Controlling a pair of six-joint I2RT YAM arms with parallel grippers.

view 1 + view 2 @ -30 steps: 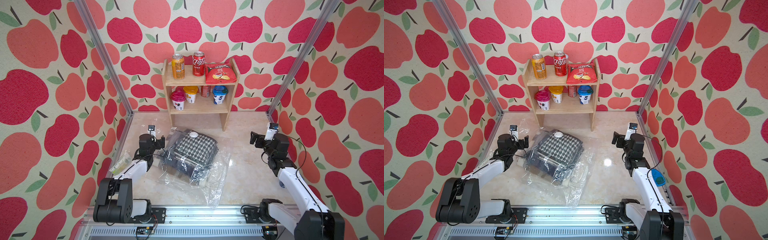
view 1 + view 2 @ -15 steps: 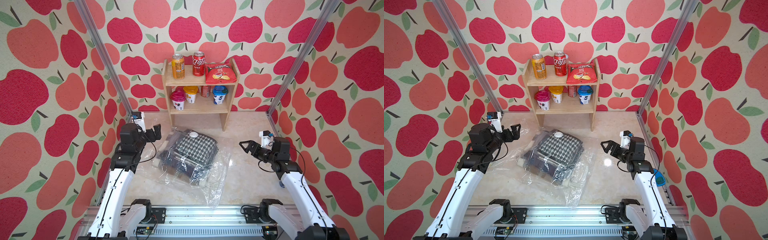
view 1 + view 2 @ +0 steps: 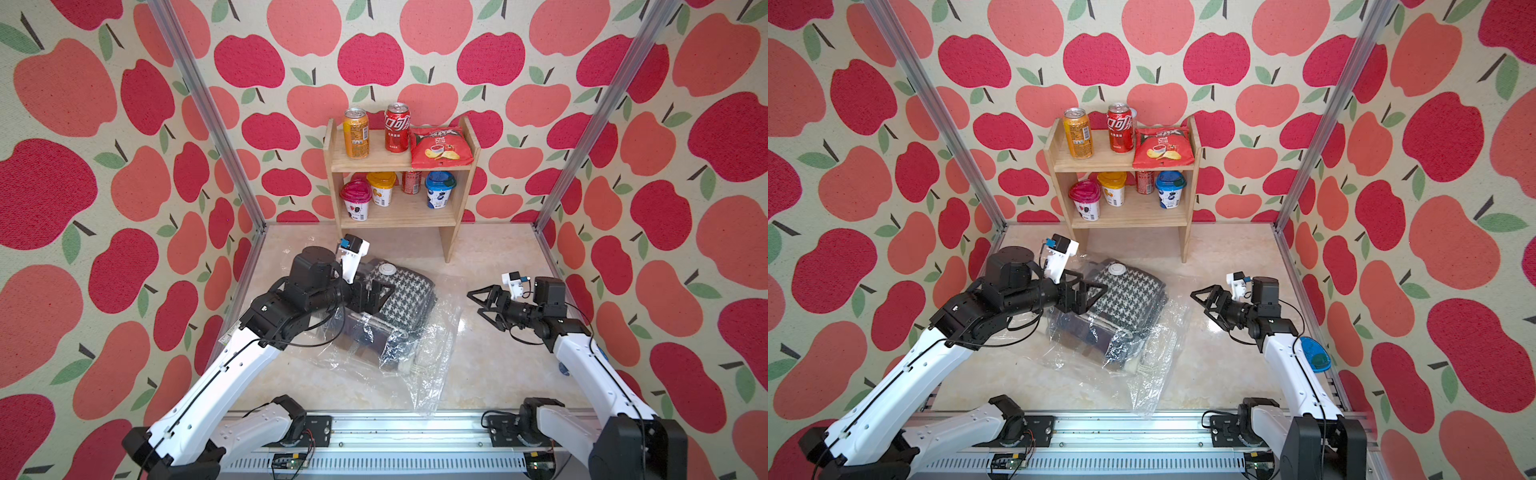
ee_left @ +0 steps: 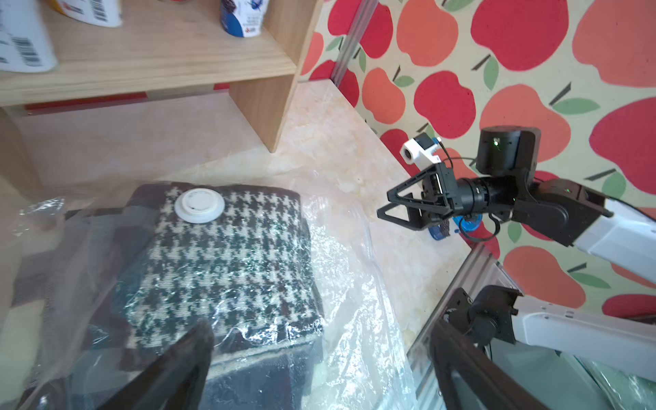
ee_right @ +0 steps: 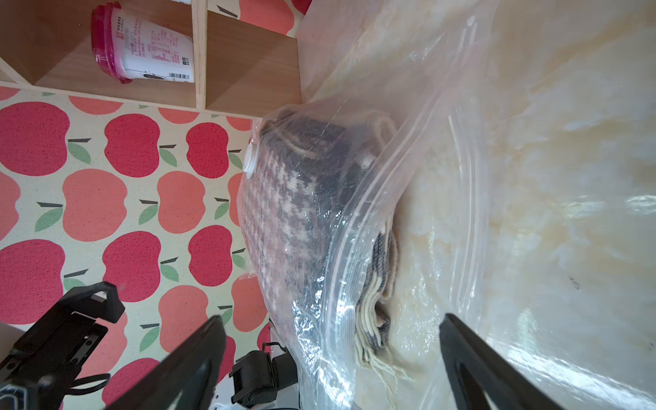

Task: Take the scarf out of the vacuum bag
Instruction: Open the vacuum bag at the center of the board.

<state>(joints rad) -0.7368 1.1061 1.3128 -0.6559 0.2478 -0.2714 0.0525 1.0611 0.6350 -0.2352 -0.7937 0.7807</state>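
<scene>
Left gripper (image 3: 1094, 298) is hovering open above the scarf (image 3: 1133, 297), right gripper (image 3: 1201, 304) open beside the vacuum bag (image 3: 1144, 376), likely readying a grab.

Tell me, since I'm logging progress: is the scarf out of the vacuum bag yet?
No, the houndstooth scarf lies folded inside the clear vacuum bag, beneath its white valve cap.

The red can (image 3: 397, 127) on the top board of the wooden shelf (image 3: 334, 166) carries white Chinese lettering in the Coca-Cola style — the only brand that can be made out. The red chip bag (image 3: 440, 146) beside it has a title too blurred to read. The orange can (image 3: 356, 133) shows fine print, and the pink-lidded cup (image 5: 142, 46) fine print and a barcode — none of it legible.
</scene>
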